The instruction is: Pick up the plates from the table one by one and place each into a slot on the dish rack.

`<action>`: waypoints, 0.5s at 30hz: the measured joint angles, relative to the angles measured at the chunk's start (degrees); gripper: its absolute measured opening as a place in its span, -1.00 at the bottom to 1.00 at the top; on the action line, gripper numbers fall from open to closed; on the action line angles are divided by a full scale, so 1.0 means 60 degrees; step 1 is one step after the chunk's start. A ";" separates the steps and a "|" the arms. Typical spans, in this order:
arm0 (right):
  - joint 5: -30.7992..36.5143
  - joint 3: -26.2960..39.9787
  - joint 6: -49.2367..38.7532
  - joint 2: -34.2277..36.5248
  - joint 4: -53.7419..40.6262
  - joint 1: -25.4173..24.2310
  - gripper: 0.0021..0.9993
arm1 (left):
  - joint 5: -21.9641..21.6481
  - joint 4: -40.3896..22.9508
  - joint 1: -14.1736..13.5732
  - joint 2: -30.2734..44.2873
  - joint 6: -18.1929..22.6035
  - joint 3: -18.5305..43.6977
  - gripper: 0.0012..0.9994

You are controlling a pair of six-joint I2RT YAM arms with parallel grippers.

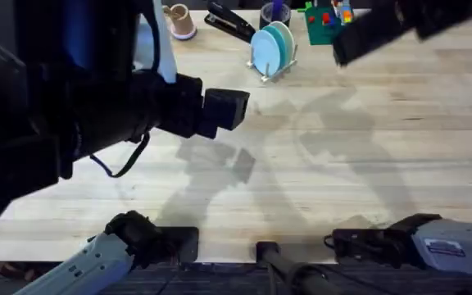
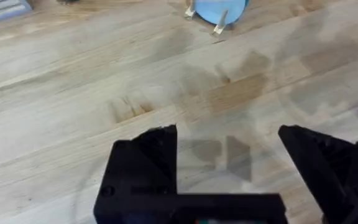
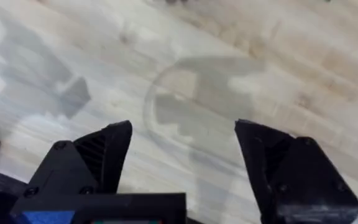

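Light butcher-block wood of the table [image 1: 367, 164] spreads under the overhead camera; at its far edge a light-blue and a teal round plate [image 1: 283, 41] stand upright in the small wooden dish rack [image 1: 274, 70]. The left wrist view has the left gripper [image 2: 229, 149] wide open, empty, above bare planks. The right wrist view has the right gripper [image 3: 182, 146] likewise spread, holding nothing.
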 joint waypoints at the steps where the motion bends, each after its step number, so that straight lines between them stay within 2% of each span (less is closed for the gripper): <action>1: 0.0005 -0.0408 0.0055 -0.0177 0.0148 0.0000 0.99 | 0.0000 0.0000 0.0000 0.0000 0.0000 0.0000 0.99; 7: 0.0009 -0.2623 0.0235 -0.1087 0.0963 0.0000 0.99 | 0.0000 0.0000 0.0000 0.0000 0.0000 0.0000 0.99; 15: 0.0021 -0.3082 0.0625 -0.1156 0.1112 0.0000 0.99 | 0.0002 0.0000 0.0000 0.0000 0.0004 0.0000 0.99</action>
